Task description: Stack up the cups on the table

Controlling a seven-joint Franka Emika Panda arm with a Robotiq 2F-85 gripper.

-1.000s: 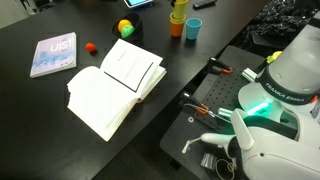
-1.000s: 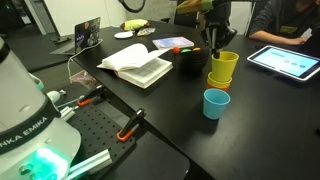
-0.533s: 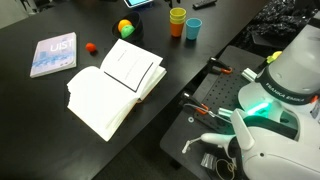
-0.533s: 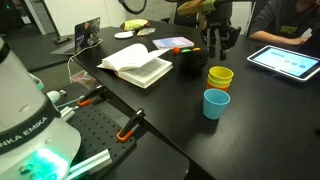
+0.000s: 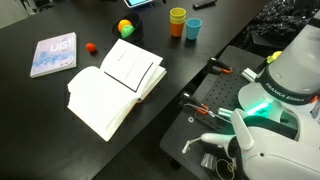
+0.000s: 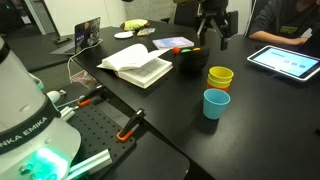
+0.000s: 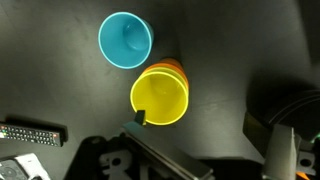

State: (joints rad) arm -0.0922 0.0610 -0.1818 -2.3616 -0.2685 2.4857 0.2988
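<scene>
Yellow cup sits nested on the orange cup. Only a sliver of orange rim shows past it in the wrist view. Both exterior views show them as 1 stack standing on the table. A 2nd yellow one is nested between them. Just beside the stack, not touching it, the light blue cup stands alone and upright, empty. In an exterior view the gripper hangs above and behind the stack, jaws apart with nothing between them as far as we can make out. We judge the task mostly done: 3 cups are stacked and 1 is loose. What's left is getting the light blue cup onto the stack without knocking it over.
</scene>
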